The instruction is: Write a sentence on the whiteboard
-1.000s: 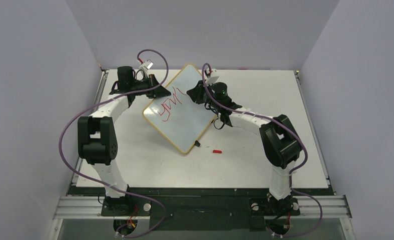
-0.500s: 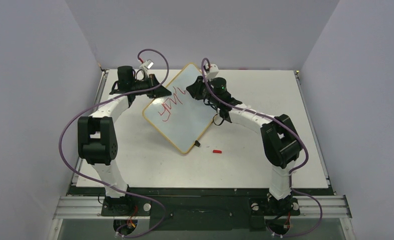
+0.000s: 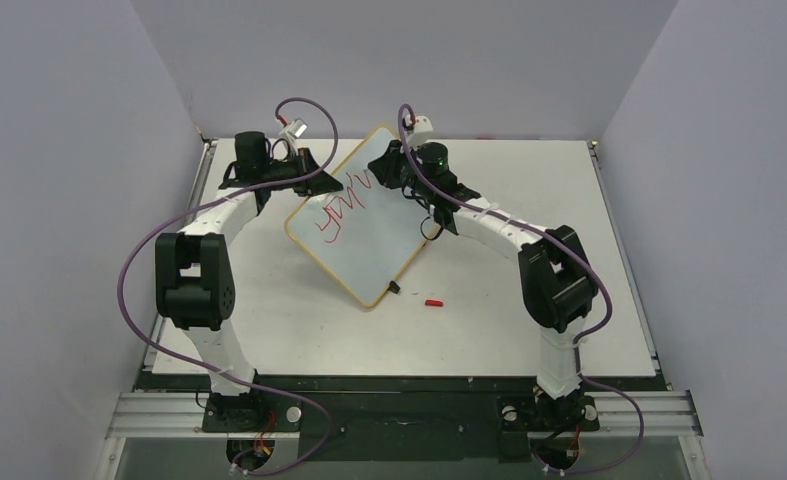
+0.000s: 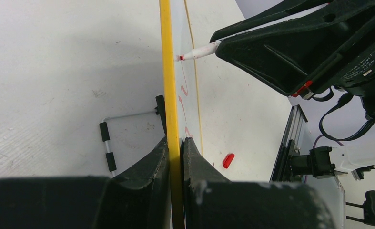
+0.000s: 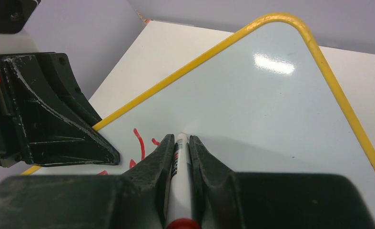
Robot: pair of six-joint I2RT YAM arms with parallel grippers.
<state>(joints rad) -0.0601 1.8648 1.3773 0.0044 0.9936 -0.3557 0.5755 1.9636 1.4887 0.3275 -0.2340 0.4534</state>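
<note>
The whiteboard (image 3: 369, 225), white with a thin yellow frame (image 4: 168, 95), lies diamond-wise at mid-table. My left gripper (image 3: 321, 184) is shut on its upper-left edge, the jaws pinching the frame (image 4: 176, 148). My right gripper (image 3: 387, 172) is shut on a white marker (image 5: 178, 181) with a red end. The marker tip (image 4: 181, 57) touches the board near the top corner. Red handwritten strokes (image 3: 337, 212), part of the sentence, run along the upper-left side, and some show in the right wrist view (image 5: 138, 143). I cannot read the words.
A red marker cap (image 3: 433, 302) lies on the table right of the board's lower corner and shows in the left wrist view (image 4: 228, 160). A small black clip (image 3: 394, 288) sits on the board's lower right edge. A board stand bar with black sleeves (image 4: 106, 145) lies beside the frame.
My right gripper has moved up and left along the board toward its top corner, and more red strokes have appeared. The left gripper and the board have not moved.
</note>
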